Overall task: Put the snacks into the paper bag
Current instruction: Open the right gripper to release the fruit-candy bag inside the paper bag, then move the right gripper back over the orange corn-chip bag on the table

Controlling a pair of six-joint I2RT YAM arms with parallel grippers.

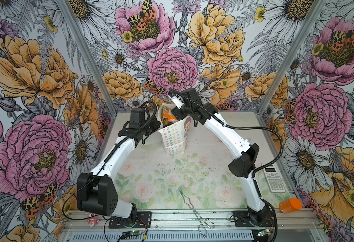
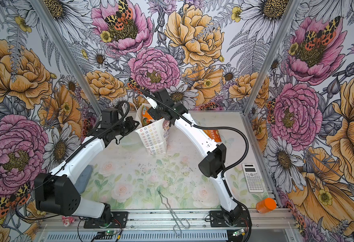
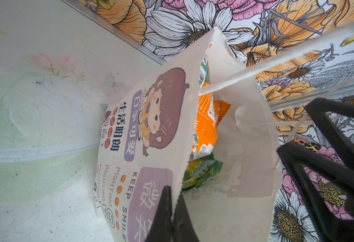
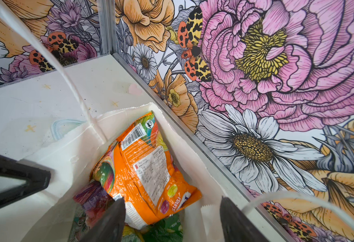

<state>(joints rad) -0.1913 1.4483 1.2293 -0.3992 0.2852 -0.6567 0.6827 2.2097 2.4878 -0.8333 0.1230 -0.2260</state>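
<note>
Right gripper (image 4: pixel 171 200): jaws wide apart, nothing clamped between them, poised just above the open mouth of the white paper bag (image 4: pixel 67 157) with white cord handles. Directly beneath, inside the bag, a crinkly shiny orange packet (image 4: pixel 142 167) lay tilted, barcode and label side up, resting on a purple-pink packet (image 4: pixel 94 197) and a green packet (image 4: pixel 165 230). One finger overlapped the orange packet's lower end in the wrist view; whether it touched could not be told. Left gripper (image 3: pixel 173 194): fingers pressed together on the serrated top edge of the bag's printed face, the one with the cartoon girl and Chinese text, pinching that panel. In both top views the paper bag (image 1: pixel 173 138) (image 2: pixel 153 138) stood upright toward the back of the floral-printed table (image 1: pixel 161 184), between the two arms, its side of coloured flower outlines facing forward. A second orange packet (image 2: pixel 212 134) lay on the table outside the bag, partly hidden behind the right arm. Well apart from the bag: a white calculator (image 1: pixel 273 178) along the right edge, an orange cylindrical bottle (image 1: pixel 290 205) standing upright at the front right corner, thin metal tongs (image 1: pixel 195 211) at front centre, and a small pink-white toy (image 1: pixel 93 221) by the left arm's base.
</note>
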